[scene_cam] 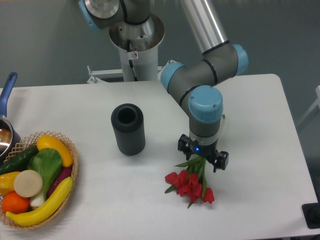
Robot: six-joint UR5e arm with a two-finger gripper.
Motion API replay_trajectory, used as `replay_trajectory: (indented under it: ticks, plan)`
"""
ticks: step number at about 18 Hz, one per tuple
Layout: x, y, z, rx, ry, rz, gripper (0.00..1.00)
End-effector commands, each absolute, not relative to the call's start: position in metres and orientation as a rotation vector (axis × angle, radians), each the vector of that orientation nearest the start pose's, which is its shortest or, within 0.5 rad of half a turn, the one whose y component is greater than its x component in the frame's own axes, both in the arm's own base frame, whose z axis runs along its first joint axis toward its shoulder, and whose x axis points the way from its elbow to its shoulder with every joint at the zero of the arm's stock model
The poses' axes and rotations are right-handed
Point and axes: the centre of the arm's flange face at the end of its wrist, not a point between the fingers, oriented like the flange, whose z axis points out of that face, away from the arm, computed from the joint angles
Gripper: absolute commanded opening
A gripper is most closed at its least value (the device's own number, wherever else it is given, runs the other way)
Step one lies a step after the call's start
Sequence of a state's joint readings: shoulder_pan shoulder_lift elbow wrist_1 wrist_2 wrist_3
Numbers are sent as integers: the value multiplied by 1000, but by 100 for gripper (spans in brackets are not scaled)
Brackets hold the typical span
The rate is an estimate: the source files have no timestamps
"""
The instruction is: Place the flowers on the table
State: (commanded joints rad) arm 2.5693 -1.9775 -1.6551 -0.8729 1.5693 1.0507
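Note:
The flowers (191, 185), a small bunch of red tulip buds with green stems, lie low over the white table (260, 150) right of centre, buds pointing toward the front edge. My gripper (202, 159) points straight down over the stem ends and is open. The buds seem to rest on or just above the tabletop; I cannot tell which. The fingertips are partly hidden by the green leaves.
A dark ribbed cylindrical vase (128, 129) stands upright left of the gripper. A wicker basket (70, 150) with vegetables sits at the front left corner. A pot with a blue handle (7, 92) is at the left edge. The arm's base (136, 45) stands behind the table.

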Motion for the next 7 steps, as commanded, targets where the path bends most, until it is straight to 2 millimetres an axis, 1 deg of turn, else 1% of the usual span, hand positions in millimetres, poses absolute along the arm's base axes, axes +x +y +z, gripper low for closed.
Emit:
replay_trajectory:
  ticks: [2,5,7]
  plan:
    - [-465,446,294,-3020,65,273,100]
    - [-465,438,307,-3016,141,297,100]
    - [-464,433,301,-3026,213,289,100]
